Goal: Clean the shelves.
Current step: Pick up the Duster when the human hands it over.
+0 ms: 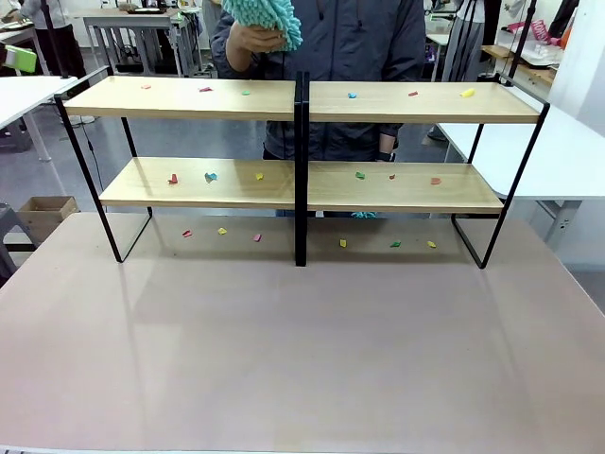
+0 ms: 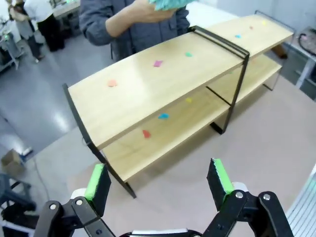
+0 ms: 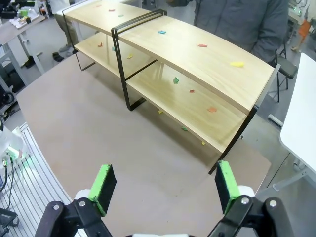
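Note:
The shelves (image 1: 189, 97) (image 2: 148, 84) (image 3: 197, 59) stand across the far half of the table, four light wooden boards in two levels on two thin black frames side by side, with a black central post (image 1: 301, 170). Small coloured scraps (image 1: 210, 176) lie scattered on all four boards and on the table beneath. Behind the shelves a person holds a teal fluffy cloth (image 1: 267, 21) in one hand (image 1: 248, 40) above the top boards. My left gripper (image 2: 158, 180) hangs open above the table near the shelves' left end. My right gripper (image 3: 165, 182) hangs open near their right end. Both hold nothing.
The brown table (image 1: 302, 350) has free room in front of the shelves. White tables stand at the left (image 1: 24, 93) and right (image 1: 567, 161). A cardboard box (image 1: 43, 213) sits on the floor at the left.

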You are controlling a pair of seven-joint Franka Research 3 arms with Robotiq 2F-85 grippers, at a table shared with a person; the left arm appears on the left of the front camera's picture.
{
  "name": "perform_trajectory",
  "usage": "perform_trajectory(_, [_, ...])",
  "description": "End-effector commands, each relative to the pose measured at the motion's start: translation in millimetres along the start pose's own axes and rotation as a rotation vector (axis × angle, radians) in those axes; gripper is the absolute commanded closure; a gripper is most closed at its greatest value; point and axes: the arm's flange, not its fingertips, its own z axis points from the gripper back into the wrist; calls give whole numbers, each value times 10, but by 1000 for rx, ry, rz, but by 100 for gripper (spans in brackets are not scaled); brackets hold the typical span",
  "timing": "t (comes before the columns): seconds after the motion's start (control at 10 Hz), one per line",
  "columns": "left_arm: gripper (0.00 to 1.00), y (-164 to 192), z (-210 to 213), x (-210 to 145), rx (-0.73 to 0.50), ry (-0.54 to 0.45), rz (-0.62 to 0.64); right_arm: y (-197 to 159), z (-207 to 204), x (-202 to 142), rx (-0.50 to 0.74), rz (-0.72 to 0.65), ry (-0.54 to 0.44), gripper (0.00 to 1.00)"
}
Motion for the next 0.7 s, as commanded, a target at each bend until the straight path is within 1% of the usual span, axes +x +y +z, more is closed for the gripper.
perform_trajectory(0.0, [0, 48, -85, -283, -120, 3, -75, 41, 40, -94, 2, -4, 0, 0])
perform_trajectory(0.1, [0, 81, -100, -365, -207, -8, -156, 31, 42, -103, 7, -10, 1, 0])
perform_trajectory(0.2, [0, 127, -110, -404, -215, -25, -171, 30, 44, -108, 20, -12, -4, 0])
perform_trajectory(0.3, [0, 148, -107, -394, -239, -89, -157, 38, 35, -108, 33, -8, -4, 0])
perform_trajectory(0.4, [0, 156, -116, -390, -238, -122, -141, 56, 22, -103, 40, 0, 2, 0])
perform_trajectory(0.6, [0, 141, -159, -329, -242, -138, -131, 88, 21, -82, 45, 10, 11, 0])
